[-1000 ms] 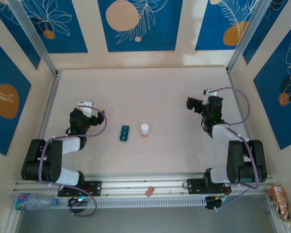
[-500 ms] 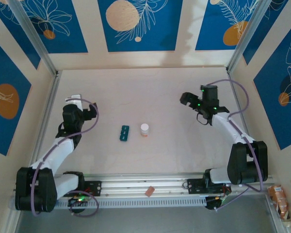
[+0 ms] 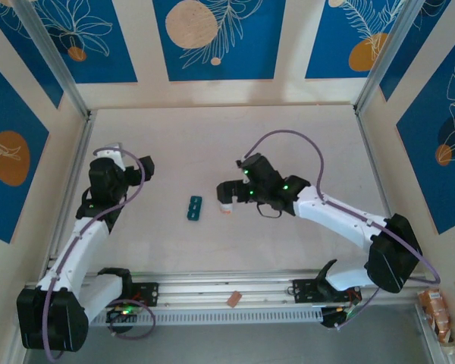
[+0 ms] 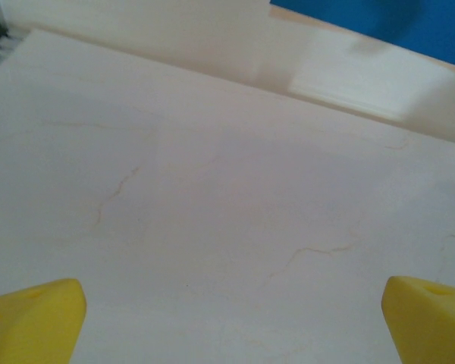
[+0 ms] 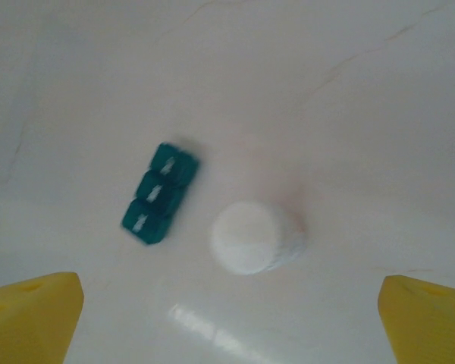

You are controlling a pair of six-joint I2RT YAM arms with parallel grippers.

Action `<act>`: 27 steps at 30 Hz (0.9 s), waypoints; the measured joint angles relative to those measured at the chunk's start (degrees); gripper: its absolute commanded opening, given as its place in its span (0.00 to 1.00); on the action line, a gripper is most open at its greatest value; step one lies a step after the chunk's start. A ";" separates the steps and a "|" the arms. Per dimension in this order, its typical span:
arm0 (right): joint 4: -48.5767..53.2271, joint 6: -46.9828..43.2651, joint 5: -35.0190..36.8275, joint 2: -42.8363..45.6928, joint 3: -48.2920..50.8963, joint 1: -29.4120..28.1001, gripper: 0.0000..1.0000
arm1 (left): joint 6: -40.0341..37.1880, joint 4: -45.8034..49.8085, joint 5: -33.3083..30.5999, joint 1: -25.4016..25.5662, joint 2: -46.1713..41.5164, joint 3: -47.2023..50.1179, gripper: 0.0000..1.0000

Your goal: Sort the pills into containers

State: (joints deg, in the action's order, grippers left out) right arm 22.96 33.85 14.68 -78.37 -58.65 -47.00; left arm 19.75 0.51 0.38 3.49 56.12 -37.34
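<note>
The containers, a short teal strip of three lidded compartments [image 3: 194, 208], lie at mid-table; in the right wrist view the strip [image 5: 160, 193] sits just left of a white bottle [image 5: 250, 236] standing upright. My right gripper [image 3: 229, 191] hovers open over the bottle [image 3: 226, 205], its yellow fingertips [image 5: 34, 318] spread wide to either side with nothing between them [image 5: 231, 322]. My left gripper [image 3: 145, 168] stands open at the left, above bare table [image 4: 231, 322], well apart from the strip. The pills are out of view.
Pale walls with blue panels enclose the table [image 3: 227, 136] on three sides. A metal rail [image 3: 227, 287] runs along the near edge, with a small brown scrap [image 3: 233, 299] on it. Bare tabletop lies beyond the strip and bottle.
My right arm has swung from the far right across to the centre and now hangs over the bottle. The left arm has risen and shifted slightly. Both grippers stayed open.
</note>
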 measured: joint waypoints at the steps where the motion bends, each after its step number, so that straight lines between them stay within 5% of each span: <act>1: 0.26 0.48 0.20 -0.48 -0.42 -1.40 0.99 | 0.52 0.42 0.35 0.00 0.26 0.00 1.00; 13: 1.31 4.31 1.03 -17.44 -10.69 -13.53 0.97 | 2.45 4.31 0.76 0.00 1.84 0.00 1.00; 27: 1.95 5.31 2.08 -28.30 -13.40 -14.40 0.98 | 2.40 4.96 0.48 0.00 1.88 -0.11 1.00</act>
State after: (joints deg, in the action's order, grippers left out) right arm 24.91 39.16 16.75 -106.67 -72.05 -61.41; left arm 22.15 5.48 0.86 3.49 58.00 -37.45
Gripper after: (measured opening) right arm 0.974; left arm 0.998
